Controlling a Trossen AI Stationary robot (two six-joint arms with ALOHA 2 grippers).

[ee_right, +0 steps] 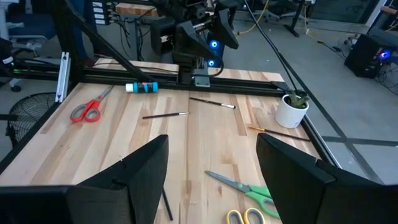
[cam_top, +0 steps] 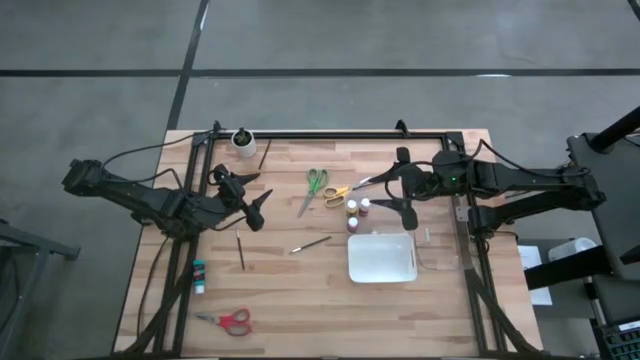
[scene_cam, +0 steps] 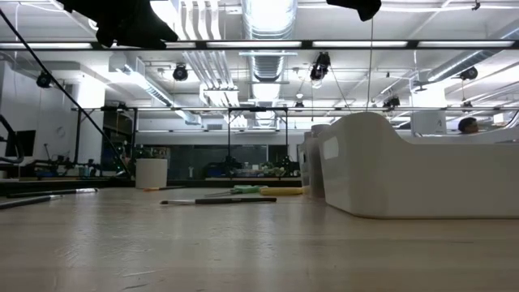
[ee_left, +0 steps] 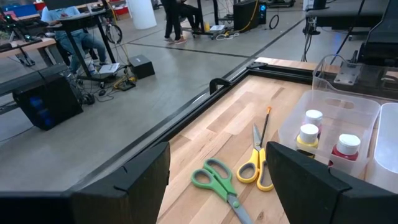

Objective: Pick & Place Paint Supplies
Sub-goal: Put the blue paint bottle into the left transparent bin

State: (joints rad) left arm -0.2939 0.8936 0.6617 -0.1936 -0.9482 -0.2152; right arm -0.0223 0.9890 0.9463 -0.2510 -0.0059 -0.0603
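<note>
While both my arms hang above the table, my left gripper (cam_top: 262, 212) and right gripper (cam_top: 398, 194) are open and hold nothing. The green scissors (cam_top: 314, 187) and yellow scissors (cam_top: 336, 194) lie between them, beside three paint bottles (cam_top: 358, 212).

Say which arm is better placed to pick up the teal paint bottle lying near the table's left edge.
Probably the left. The teal paint bottle lies on that arm's side, nearer the table's front than the open left gripper. The open right gripper hovers by the white rectangular tray, across the table.
</note>
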